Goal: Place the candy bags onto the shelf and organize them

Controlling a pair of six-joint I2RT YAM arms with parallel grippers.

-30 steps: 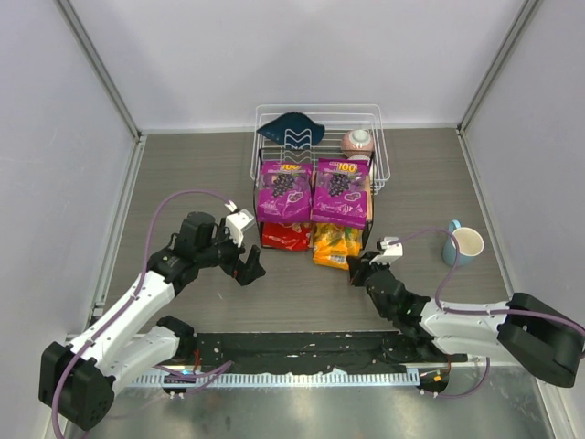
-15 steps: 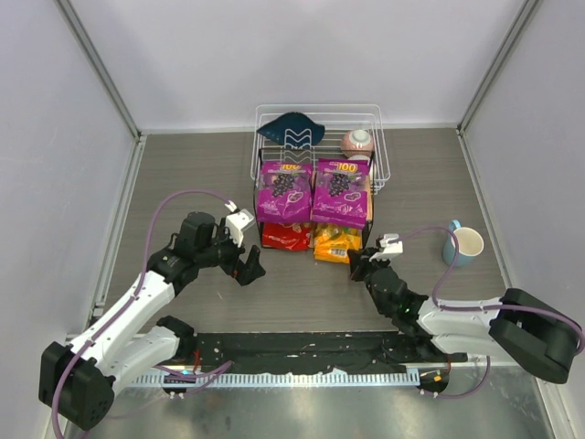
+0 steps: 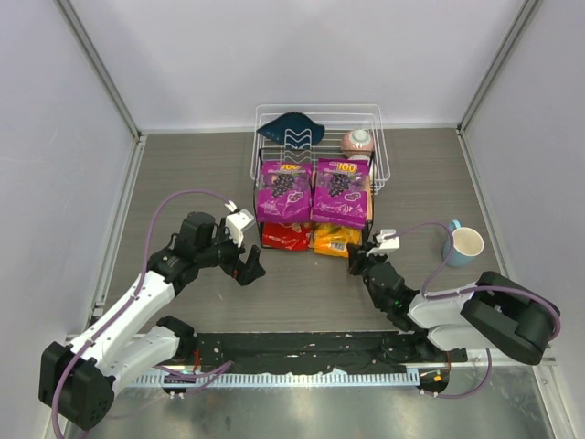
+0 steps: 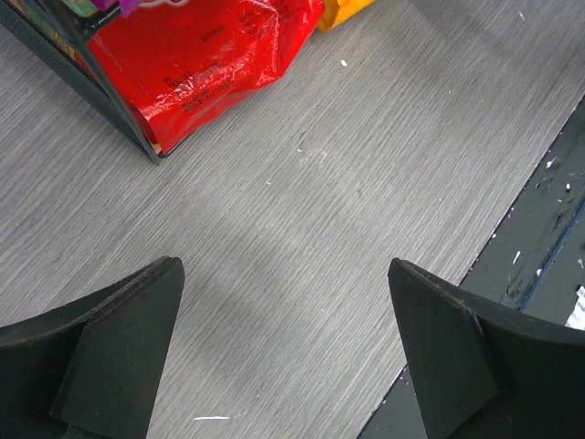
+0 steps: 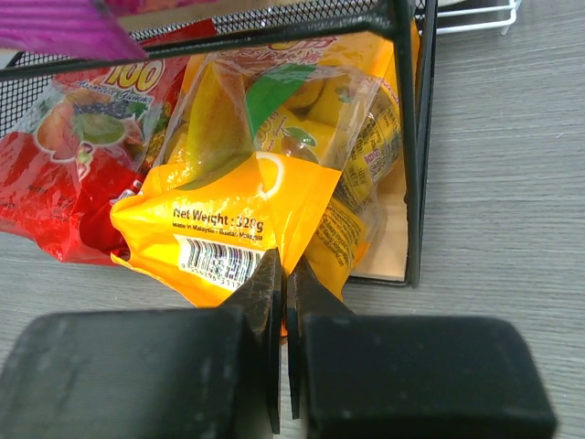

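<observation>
The shelf [image 3: 371, 219] stands mid-table. Two purple candy bags [image 3: 284, 190] [image 3: 340, 192] lie on its top board. The red bag [image 3: 285, 237] and the orange-yellow bag [image 3: 335, 240] sit in its lower tier, their front ends sticking out. My right gripper [image 3: 356, 260] is shut on the front edge of the orange-yellow bag [image 5: 238, 210], just before the shelf's black frame [image 5: 409, 146]. The red bag [image 5: 55, 183] lies left of it. My left gripper [image 3: 250, 269] is open and empty above bare table, left of the shelf; the red bag [image 4: 196, 55] shows ahead of it.
A white wire basket [image 3: 380, 146] behind the shelf holds a dark blue cloth [image 3: 291, 126] and a pink ball-like thing [image 3: 356, 141]. A blue-and-white mug [image 3: 464, 243] stands right of the shelf. A black strip [image 3: 302, 349] runs along the near table edge.
My right gripper has pushed forward with the orange-yellow bag, which has slid further into the lower tier. The left arm has not moved.
</observation>
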